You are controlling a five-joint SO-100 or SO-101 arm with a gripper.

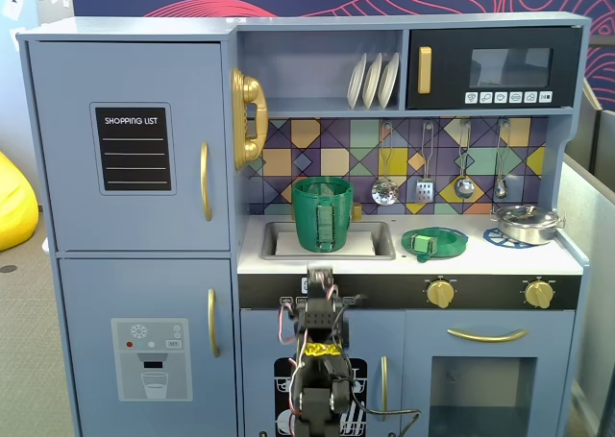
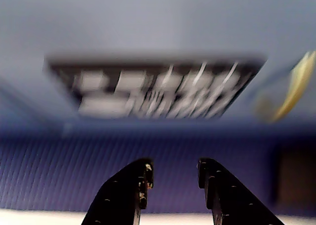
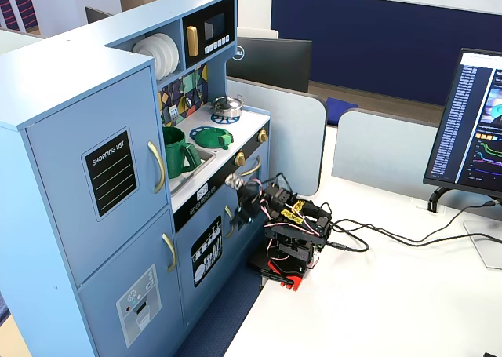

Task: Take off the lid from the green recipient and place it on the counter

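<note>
While lid (image 1: 434, 242) sits on counter (image 1: 480, 255); end effector (image 2: 174, 174) open, empty.

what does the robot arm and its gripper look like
The arm is built of black plastic segments with loose red, white and black wires looping between the joints and a small yellow patch on top. The gripper has two black, tapered fingers with small screws near the tips.

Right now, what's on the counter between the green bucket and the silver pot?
Only the green lid, lying flat on the counter between the bucket and the pot; both fixed views show it.
</note>
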